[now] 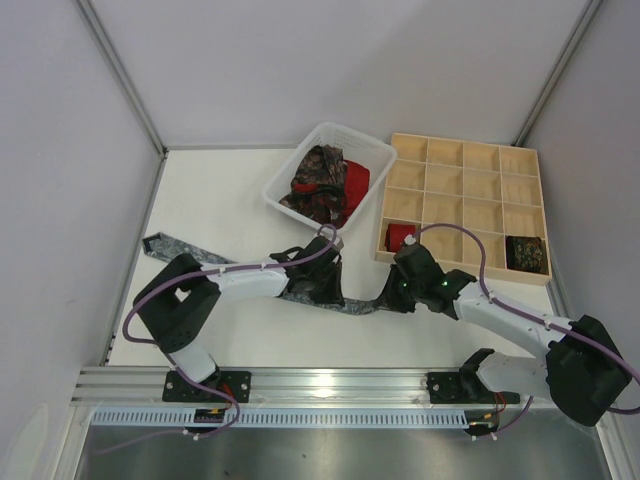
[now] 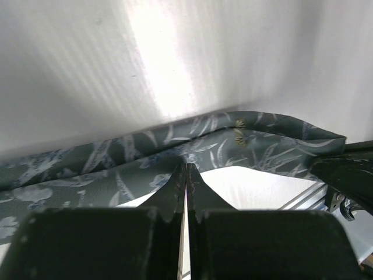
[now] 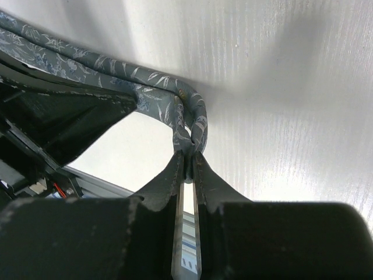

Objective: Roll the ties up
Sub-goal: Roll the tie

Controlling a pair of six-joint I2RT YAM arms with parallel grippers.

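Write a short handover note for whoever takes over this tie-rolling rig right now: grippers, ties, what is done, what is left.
Grippers: the left gripper is shut, over the grey tie partway along. The right gripper is shut on its folded end.
Ties: the grey tie lies stretched across the table, not yet rolled.
Done: a red roll and a dark roll sit in the wooden tray.
Left: roll the grey tie. The paisley ties and a red tie lie loose in the white basket.
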